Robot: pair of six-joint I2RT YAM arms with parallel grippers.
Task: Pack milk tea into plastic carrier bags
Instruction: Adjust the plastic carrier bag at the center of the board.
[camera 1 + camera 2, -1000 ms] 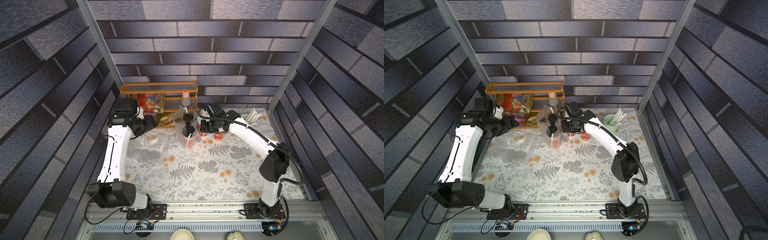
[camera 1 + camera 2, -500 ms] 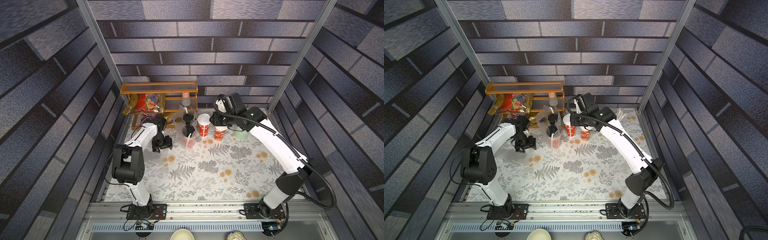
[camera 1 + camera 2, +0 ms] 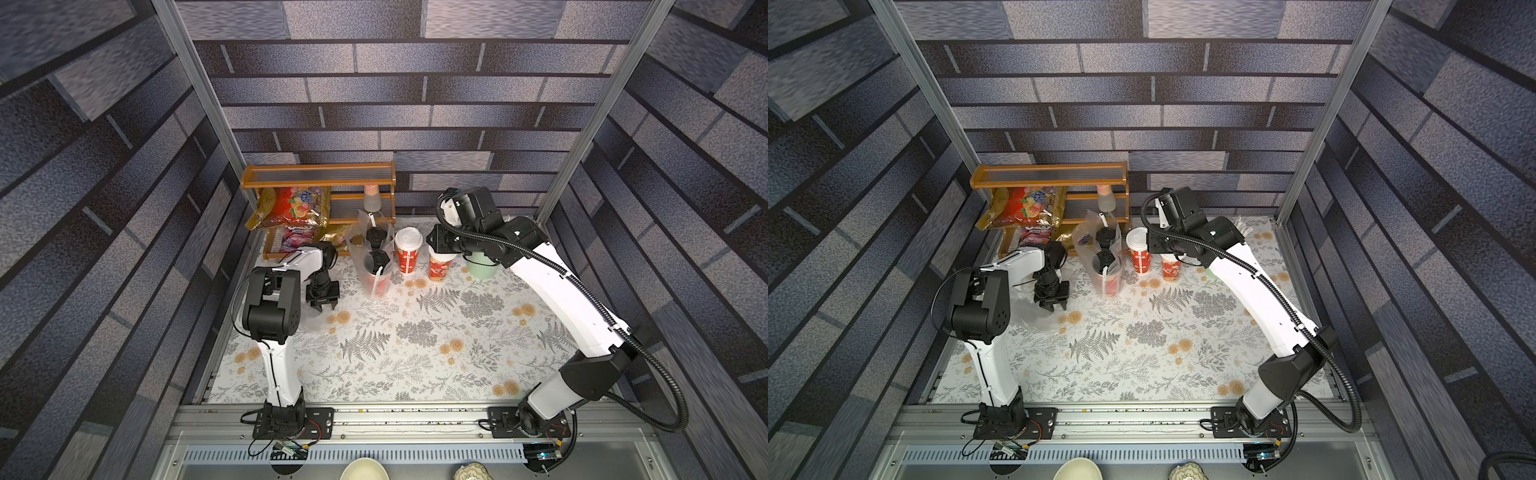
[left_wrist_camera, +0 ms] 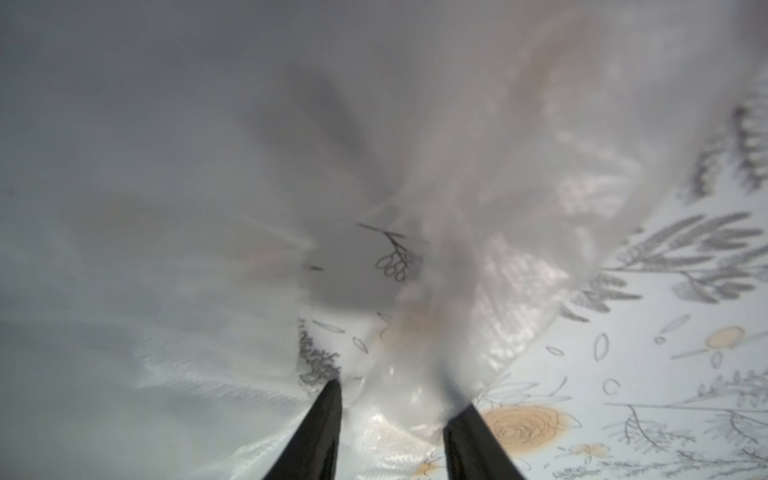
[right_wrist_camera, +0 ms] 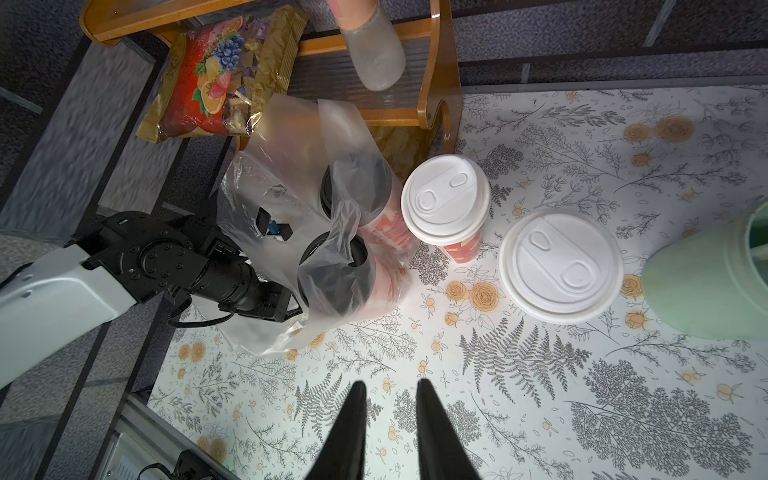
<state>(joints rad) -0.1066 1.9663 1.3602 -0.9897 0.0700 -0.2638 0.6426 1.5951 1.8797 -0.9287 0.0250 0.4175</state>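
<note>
Two black-lidded red milk tea cups stand inside a clear plastic carrier bag [image 3: 376, 266] [image 3: 1106, 266] [image 5: 332, 232] near the shelf. Two white-lidded milk tea cups [image 3: 408, 249] [image 3: 439, 264] [image 5: 444, 199] [image 5: 561, 266] stand bare to its right. A second clear carrier bag [image 3: 318, 324] [image 3: 1034, 320] [image 4: 415, 208] lies flat on the table. My left gripper [image 3: 322, 305] [image 4: 395, 386] points down onto it, jaws still partly open over a bunched fold of plastic. My right gripper [image 5: 390, 384] hangs above the table by the white-lidded cups, narrowly open and empty.
A wooden shelf [image 3: 320, 183] with colourful snack packets [image 3: 291, 208] and a bottle [image 5: 374, 54] stands at the back left. A pale green cup [image 3: 480, 266] [image 5: 706, 282] sits under the right arm. The flowered tablecloth [image 3: 415, 332] reaches the front rail.
My left arm swung from the shelf down onto the flat bag and its jaws closed in on the plastic. My right arm drew back from over the cups.
</note>
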